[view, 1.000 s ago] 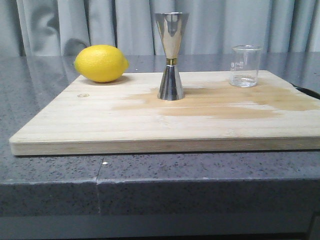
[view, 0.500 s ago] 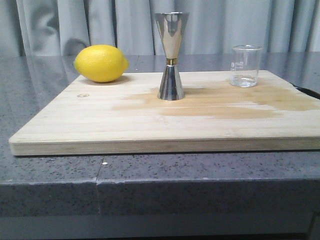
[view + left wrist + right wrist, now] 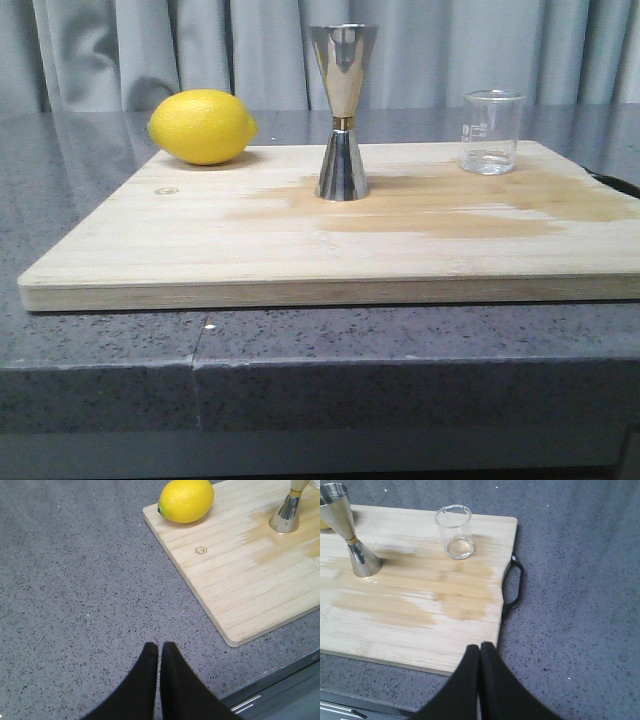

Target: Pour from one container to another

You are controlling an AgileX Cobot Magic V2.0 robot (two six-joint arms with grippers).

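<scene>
**A:** What is shown on the counter?

**B:** A pale wooden cutting board [image 3: 330, 250] is laid on a speckled grey counter [image 3: 75, 580]. A small clear glass beaker [image 3: 454, 532], a tall steel jigger [image 3: 343, 110] and a lemon [image 3: 202, 126] are stood on it, all upright and well apart.

**A:** How are the grippers set?

**B:** The left gripper [image 3: 159, 652] is seen with its black fingers pressed together, nothing held between them. The right gripper [image 3: 480, 652] is closed the same way and is likewise empty. Both are held above the counter, off the board or at its edge.

**A:** Where are the task's things placed from them?

**B:** The beaker is found ahead of the right gripper, across the board near its far edge, beside the black handle [image 3: 515, 582]. The jigger is set ahead and off to that gripper's left. From the left gripper, only the jigger's base is caught, far ahead and to its right, past the lemon.

**A:** How much is done?

**B:** Nothing, it is judged. The beaker is untouched; a little clear liquid seems to be left at its bottom, though this is hard to confirm. A darker damp-looking patch [image 3: 430, 205] is spread over the board. Reaching, grasping, lifting and tipping into the jigger all remain.
</scene>
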